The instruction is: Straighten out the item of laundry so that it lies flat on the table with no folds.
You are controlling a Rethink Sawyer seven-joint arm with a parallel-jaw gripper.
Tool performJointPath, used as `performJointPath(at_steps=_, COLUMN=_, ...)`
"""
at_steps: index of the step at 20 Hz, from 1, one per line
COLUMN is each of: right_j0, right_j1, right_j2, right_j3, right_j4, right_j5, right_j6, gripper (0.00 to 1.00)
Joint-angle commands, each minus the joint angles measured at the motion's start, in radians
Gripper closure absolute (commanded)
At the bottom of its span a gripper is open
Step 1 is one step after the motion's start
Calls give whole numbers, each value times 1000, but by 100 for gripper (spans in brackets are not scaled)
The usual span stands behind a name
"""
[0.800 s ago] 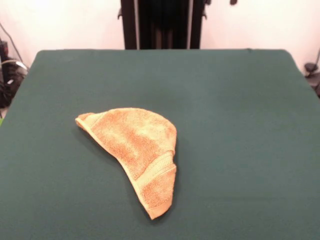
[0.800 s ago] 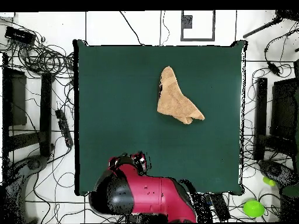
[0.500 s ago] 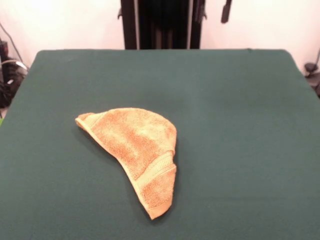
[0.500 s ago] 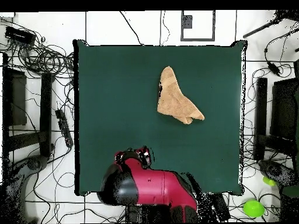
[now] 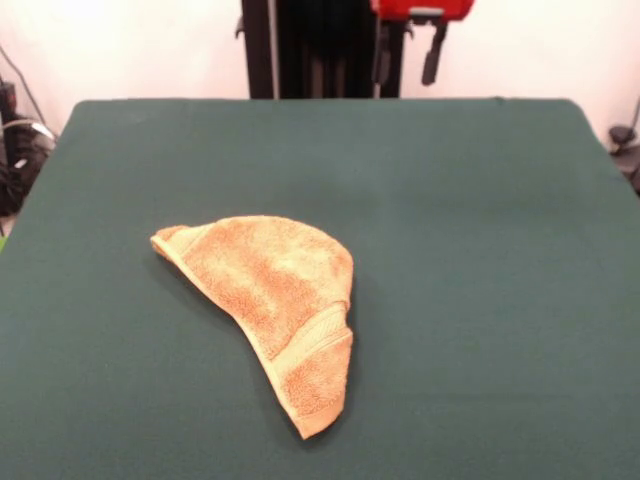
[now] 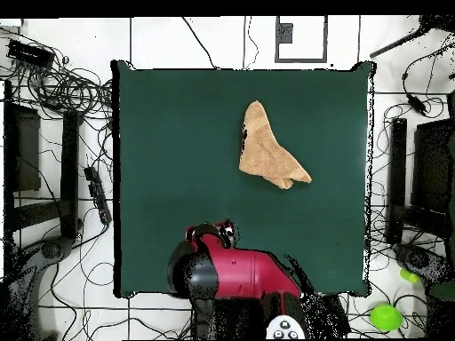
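The orange-tan towel (image 5: 272, 285) lies folded over into a half-moon shape on the dark green table (image 5: 480, 250), left of centre in the front view. A woven band shows near its near tip. In the overhead view the towel (image 6: 268, 151) lies on the upper right part of the table (image 6: 178, 160). My gripper (image 5: 408, 60) hangs open and empty above the table's far edge, well away from the towel. In the overhead view the red arm (image 6: 235, 280) covers the table's bottom edge, with the gripper (image 6: 213, 233) at its tip.
The black pedestal (image 5: 320, 45) stands behind the table's far edge. Cables (image 6: 62, 84) and dark equipment (image 6: 418, 178) lie on the floor around the table. A green ball (image 6: 385, 316) lies at the lower right.
The arm has dropped lower and moved slightly right in the overhead view. The gripper has come down into the front view. The towel has not moved.
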Motion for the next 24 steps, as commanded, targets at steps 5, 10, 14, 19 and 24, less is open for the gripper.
performJointPath(at_steps=5, right_j0=-55, right_j1=112, right_j2=46, right_j3=-153, right_j4=-39, right_j5=6, right_j6=74, gripper=0)
performJointPath(at_steps=10, right_j0=-111, right_j1=144, right_j2=92, right_j3=-186, right_j4=-60, right_j5=-7, right_j6=43, gripper=0)
performJointPath(at_steps=14, right_j0=-160, right_j1=168, right_j2=136, right_j3=-222, right_j4=-86, right_j5=-6, right_j6=15, gripper=0)
performJointPath(at_steps=19, right_j0=-218, right_j1=196, right_j2=180, right_j3=-278, right_j4=-128, right_j5=18, right_j6=-21, gripper=0)
performJointPath(at_steps=24, right_j0=-287, right_j1=213, right_j2=238, right_j3=-333, right_j4=-168, right_j5=61, right_j6=-68, gripper=0)
